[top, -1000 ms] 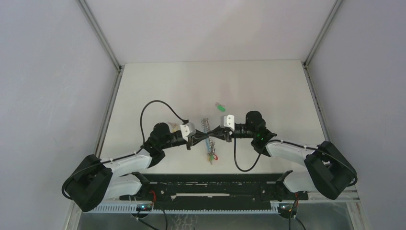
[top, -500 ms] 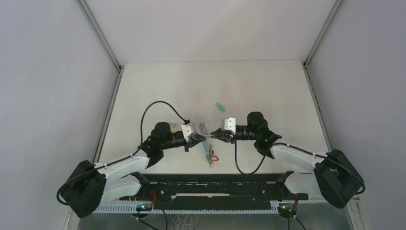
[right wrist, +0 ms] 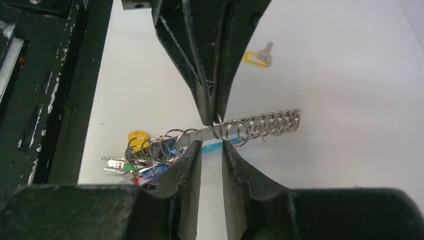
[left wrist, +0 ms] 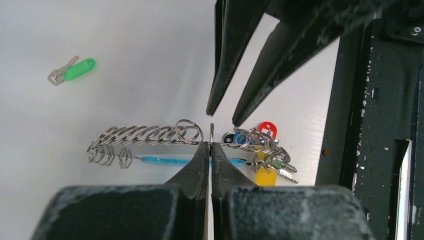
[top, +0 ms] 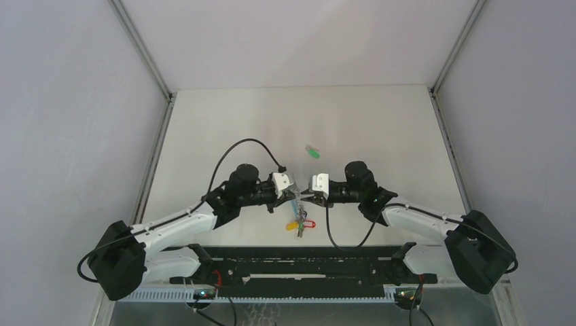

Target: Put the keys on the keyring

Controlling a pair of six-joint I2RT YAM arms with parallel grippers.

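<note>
The keyring (top: 297,209) hangs between my two grippers, a grey metal strip strung with wire rings (left wrist: 145,135) beside a blue band (left wrist: 170,160). Tagged keys, with red, blue and yellow tags, bunch at its near end (left wrist: 262,150). My left gripper (left wrist: 210,146) is shut on one of the wire rings. Facing it, my right gripper (right wrist: 211,144) is open, its tips just under the strip (right wrist: 260,125) with a clear gap. The green-headed key (top: 312,152) lies loose on the table beyond them. The yellow-orange key (right wrist: 257,56) lies behind the left gripper and is hidden in the top view.
A black rail (top: 299,261) runs along the table's near edge, close behind the dangling keys. Each arm trails a black cable, the left (top: 238,146) looping up and the right (top: 333,234) looping down. Enclosure walls stand left, right and behind.
My left gripper closed on the keyring. My right gripper let go of it and opened. The keyring shifted slightly right, toward the right gripper.
</note>
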